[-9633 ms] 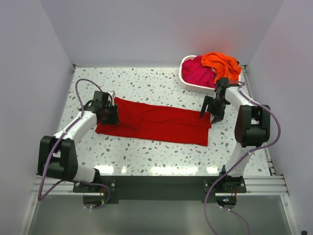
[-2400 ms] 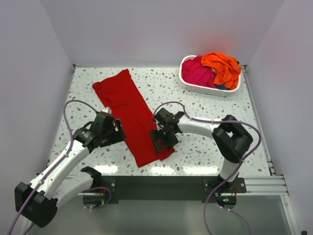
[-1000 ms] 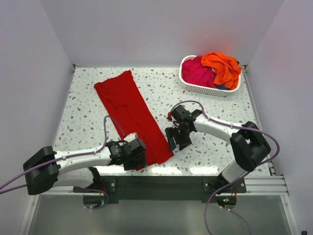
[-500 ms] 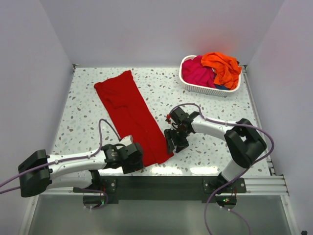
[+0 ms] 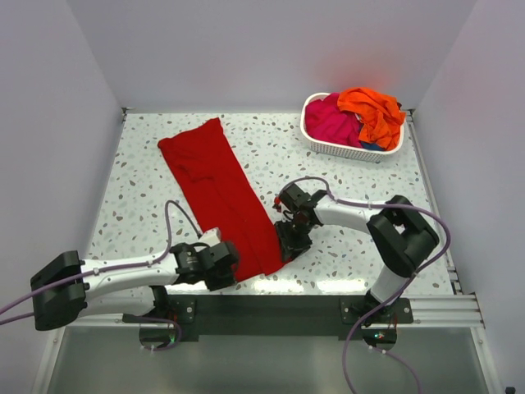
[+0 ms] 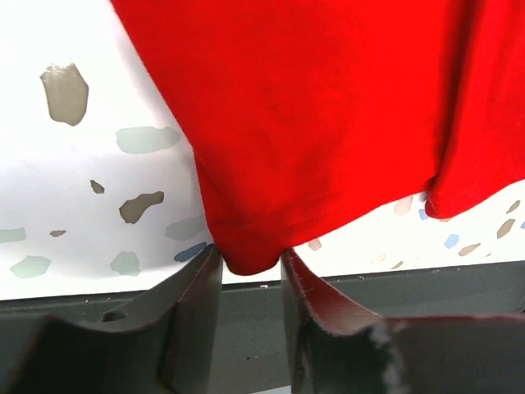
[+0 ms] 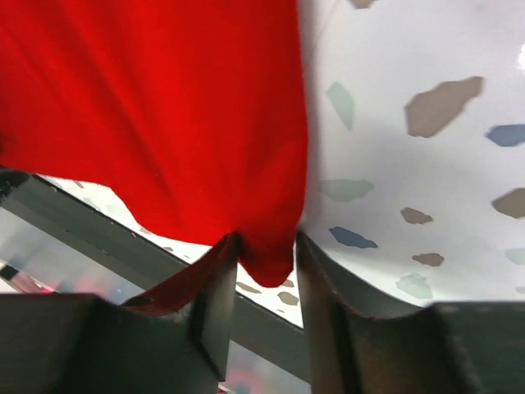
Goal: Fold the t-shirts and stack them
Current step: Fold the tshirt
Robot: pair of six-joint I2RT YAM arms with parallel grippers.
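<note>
A deep red t-shirt (image 5: 221,193), folded into a long strip, lies diagonally from the far left toward the table's near edge. My left gripper (image 5: 225,264) pinches its near left corner; in the left wrist view that corner (image 6: 250,246) bulges between both fingers of the gripper (image 6: 250,261). My right gripper (image 5: 287,242) holds the near right corner, and the right wrist view shows the cloth tip (image 7: 271,263) squeezed inside the gripper (image 7: 267,246). A magenta-pink t-shirt (image 5: 332,121) and an orange t-shirt (image 5: 371,111) lie heaped in the basket.
The white slatted basket (image 5: 328,148) stands at the far right corner. The table's dark front rail (image 5: 262,310) runs just beyond both held corners. Speckled tabletop (image 5: 353,205) shows between the strip and the basket.
Both pairs of jaws have narrowed onto the near corners of the red strip. The right gripper moved well left and toward the near edge; the strip itself has swung from lying across the middle to a diagonal.
</note>
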